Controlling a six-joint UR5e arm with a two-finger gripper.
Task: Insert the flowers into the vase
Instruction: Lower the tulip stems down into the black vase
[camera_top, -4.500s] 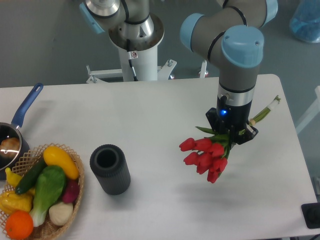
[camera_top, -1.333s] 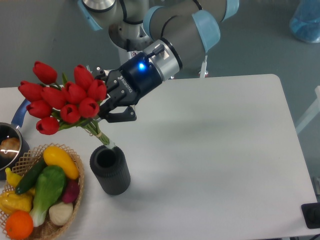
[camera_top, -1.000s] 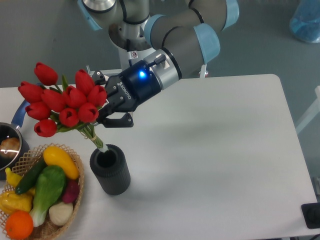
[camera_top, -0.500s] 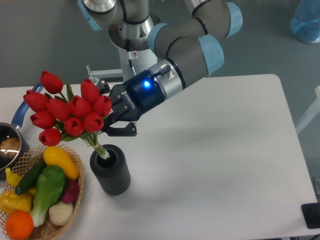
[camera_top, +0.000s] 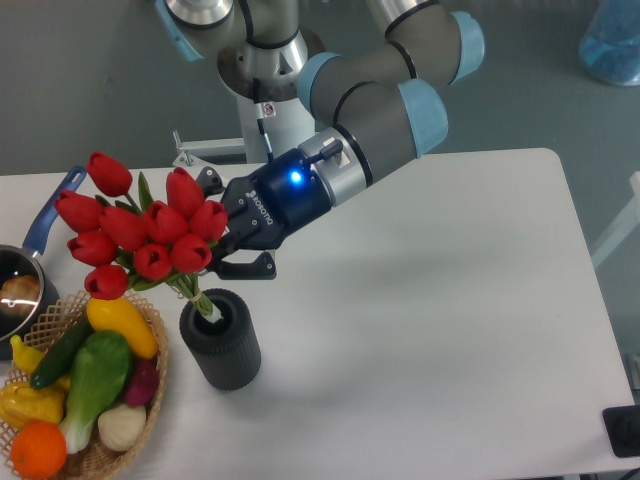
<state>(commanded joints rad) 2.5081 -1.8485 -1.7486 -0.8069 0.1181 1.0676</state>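
The flowers (camera_top: 140, 229), red tulips with green leaves, are held tilted over the table's left side. Their pale bound stems (camera_top: 204, 305) hang just above the mouth of the vase (camera_top: 220, 338), a short dark ribbed cylinder standing upright. My gripper (camera_top: 222, 247) is shut on the flowers just below the blooms, up and right of the vase. The blooms hide most of the nearer finger.
A wicker basket (camera_top: 150, 375) of vegetables and fruit sits directly left of the vase. A blue-handled saucepan (camera_top: 30, 270) is at the left edge behind the basket. The arm's base column (camera_top: 270, 90) stands behind the table.
I have carried the flowers from the right side of the table over to the vase, turning them blooms-up. In the last second the stems have lowered towards the vase's mouth.
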